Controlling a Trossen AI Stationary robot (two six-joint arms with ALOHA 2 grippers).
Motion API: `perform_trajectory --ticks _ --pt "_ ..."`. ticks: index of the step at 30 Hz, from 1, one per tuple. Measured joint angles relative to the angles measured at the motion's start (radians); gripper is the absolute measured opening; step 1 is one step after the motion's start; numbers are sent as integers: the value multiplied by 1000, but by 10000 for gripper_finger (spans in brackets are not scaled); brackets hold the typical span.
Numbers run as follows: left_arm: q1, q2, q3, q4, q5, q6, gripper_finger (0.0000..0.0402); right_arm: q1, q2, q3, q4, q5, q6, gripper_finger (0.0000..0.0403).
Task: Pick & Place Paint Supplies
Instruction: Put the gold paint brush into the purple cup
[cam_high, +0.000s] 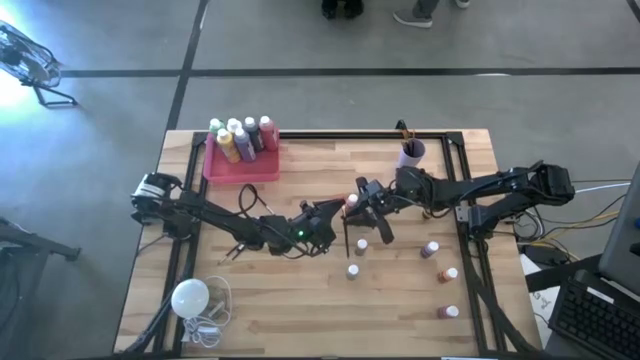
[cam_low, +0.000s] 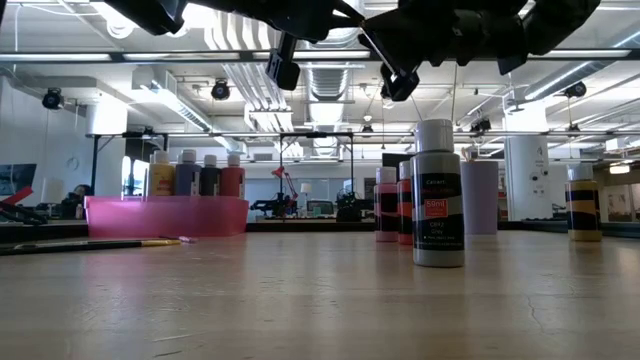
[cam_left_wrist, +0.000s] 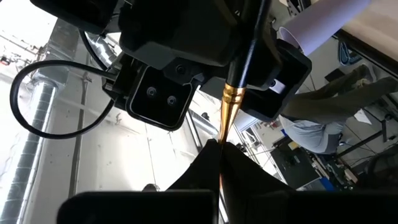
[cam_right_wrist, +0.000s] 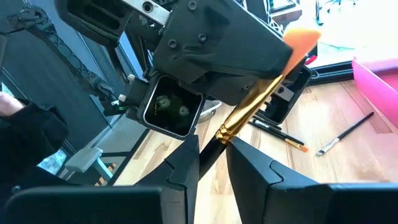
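A grey paint bottle stood close on the wooden worktop, red bottles behind it, a pink tray of bottles farther left.

Bright ceiling strip lights flare overhead (low view), the near tabletop blurred

Place: a robotics lab or workshop — open industrial hall
Evidence: exposed ceiling ducts, concrete floor, wooden table in a metal frame — keyboard alongside
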Motion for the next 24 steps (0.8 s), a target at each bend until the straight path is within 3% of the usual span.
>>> perform_trajectory --ticks 16,19,24 --pt "-4 5 -3 -34 17 -6 2 -20 -3 7 -13 20 33 147" --pt "-4 5 -3 -32 16 -6 2 -20 -2 6 -16 19 34 142" --pt "-3 4 0 -30 9 -6 2 -20 -2 5 -16 15 32 99"
